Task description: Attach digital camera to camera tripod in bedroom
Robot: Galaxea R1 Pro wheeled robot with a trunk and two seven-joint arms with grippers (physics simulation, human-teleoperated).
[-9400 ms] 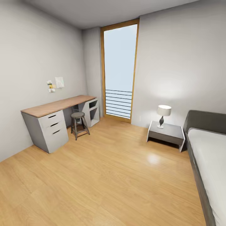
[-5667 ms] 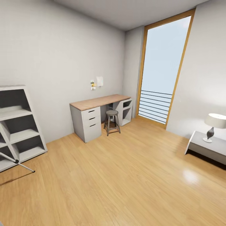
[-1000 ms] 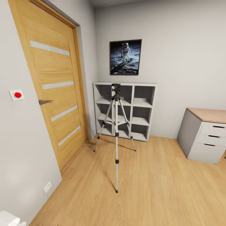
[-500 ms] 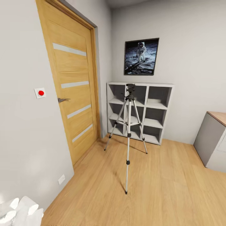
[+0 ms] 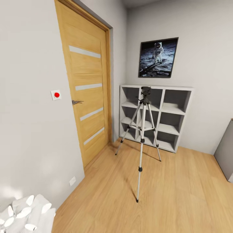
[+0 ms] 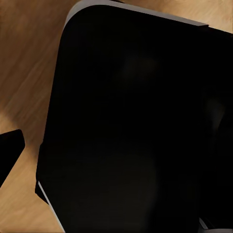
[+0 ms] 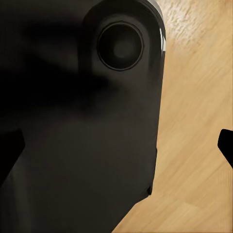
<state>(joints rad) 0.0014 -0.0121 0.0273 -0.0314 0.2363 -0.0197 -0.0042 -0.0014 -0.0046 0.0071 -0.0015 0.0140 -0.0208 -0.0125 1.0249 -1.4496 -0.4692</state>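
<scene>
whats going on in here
Nothing is being handled right now. The robot is in the bedroom, facing the tripod, which stands on the wood floor in front of a grey cube shelf, beside the oak door. The tripod's head is bare, with no camera mounted on it. Both wrist views look down past dark robot bodywork at the floor, so the grippers' states can't be read.

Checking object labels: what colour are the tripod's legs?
Silver-white, with black joints and feet; the camera tripod shows best in the head view.
</scene>
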